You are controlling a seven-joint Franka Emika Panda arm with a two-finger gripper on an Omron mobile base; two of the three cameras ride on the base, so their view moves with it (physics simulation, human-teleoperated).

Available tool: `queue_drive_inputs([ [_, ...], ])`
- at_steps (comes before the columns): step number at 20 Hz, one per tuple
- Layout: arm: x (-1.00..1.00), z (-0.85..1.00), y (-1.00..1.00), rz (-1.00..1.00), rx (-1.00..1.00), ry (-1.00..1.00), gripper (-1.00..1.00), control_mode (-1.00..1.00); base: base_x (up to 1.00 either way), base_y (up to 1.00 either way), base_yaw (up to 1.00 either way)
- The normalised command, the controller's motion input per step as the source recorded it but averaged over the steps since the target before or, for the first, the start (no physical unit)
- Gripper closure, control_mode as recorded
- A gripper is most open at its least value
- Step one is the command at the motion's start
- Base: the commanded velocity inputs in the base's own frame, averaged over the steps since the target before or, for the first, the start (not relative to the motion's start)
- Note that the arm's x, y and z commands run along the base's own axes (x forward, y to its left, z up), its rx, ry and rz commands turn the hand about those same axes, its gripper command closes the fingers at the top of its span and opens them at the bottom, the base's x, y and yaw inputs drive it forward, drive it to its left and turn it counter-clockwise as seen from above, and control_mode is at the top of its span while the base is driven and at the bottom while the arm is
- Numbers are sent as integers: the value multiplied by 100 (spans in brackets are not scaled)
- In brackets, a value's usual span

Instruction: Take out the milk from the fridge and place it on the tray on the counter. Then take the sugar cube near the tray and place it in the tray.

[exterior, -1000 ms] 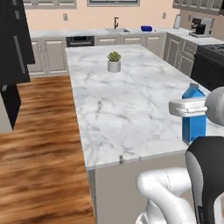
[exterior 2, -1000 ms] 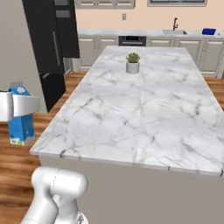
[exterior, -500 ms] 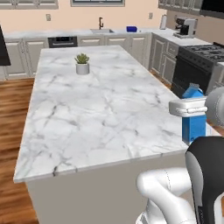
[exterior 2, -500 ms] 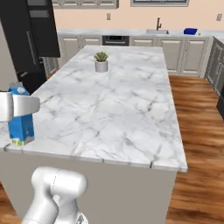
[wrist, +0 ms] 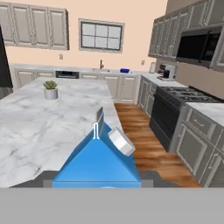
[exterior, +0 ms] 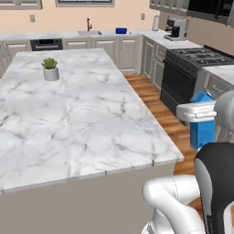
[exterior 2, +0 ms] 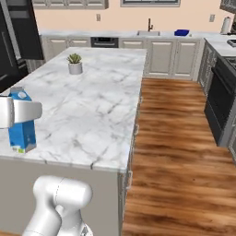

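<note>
Claw (exterior: 197, 111) clamped around milk (exterior: 202, 132), beside marble island (exterior: 68, 114), above wood floor (exterior 2: 175, 152)

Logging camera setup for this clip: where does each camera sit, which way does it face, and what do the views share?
Left base view: behind-left of the arm, facing over the white marble island top; white arm lower right, pincer clamping the blue gable-top milk carton.
Right base view: behind-right, same island; arm lower left, carton at left.
Hand view: on the hand, looking over the carton's roof toward the far cabinets.
All share the small potted plant.
</note>
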Motion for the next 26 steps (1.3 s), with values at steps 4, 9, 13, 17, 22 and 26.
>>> queue_drive_inputs([
  [4, 0, 0, 0, 0, 0, 0, 100, 100, 0, -100, 3],
  [9, 0, 0, 0, 0, 0, 0, 100, 100, 21, -100, 8],
  [13, 0, 0, 0, 0, 0, 0, 100, 100, 100, -100, 25],
  [17, 0, 0, 0, 0, 0, 0, 100, 100, 100, -100, 10],
  [22, 0, 0, 0, 0, 0, 0, 100, 100, 100, -43, -7],
  [26, 0, 0, 0, 0, 0, 0, 100, 100, 100, 0, 0],
])
